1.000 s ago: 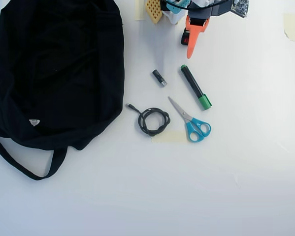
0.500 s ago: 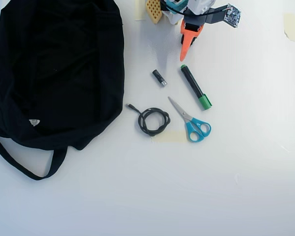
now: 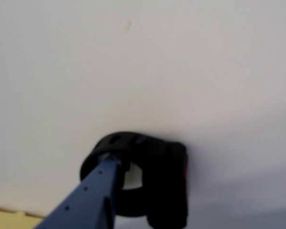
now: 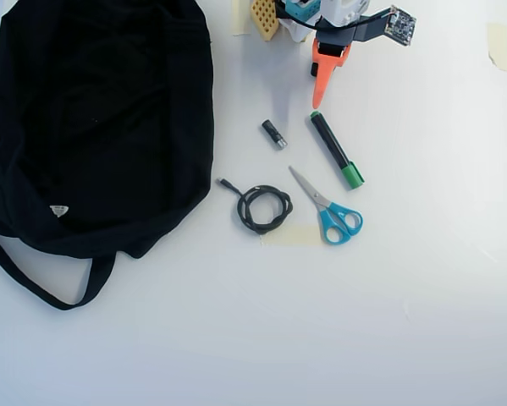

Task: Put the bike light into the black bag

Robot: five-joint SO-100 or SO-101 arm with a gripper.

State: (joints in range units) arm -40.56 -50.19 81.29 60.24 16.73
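The end effector [image 4: 319, 100] sits at the top of the white desk [image 4: 422, 279] in the overhead view, orange finger [image 4: 324, 72] pointing down toward the marker [image 4: 337, 150]; the bike light [image 3: 154, 183] lies beneath it, only a dark sliver showing at the finger's left edge. In the wrist view a blue finger [image 3: 92, 191] rests against the light's rubber loop; whether the end effector is spread or pinching cannot be told. The black bag [image 4: 96, 127] lies well apart at the left, strap trailing below. Between them: a small black cylinder [image 4: 274, 134], a coiled cable [image 4: 264, 209], blue-handled scissors [image 4: 329, 210]; tape patches mark the desk.
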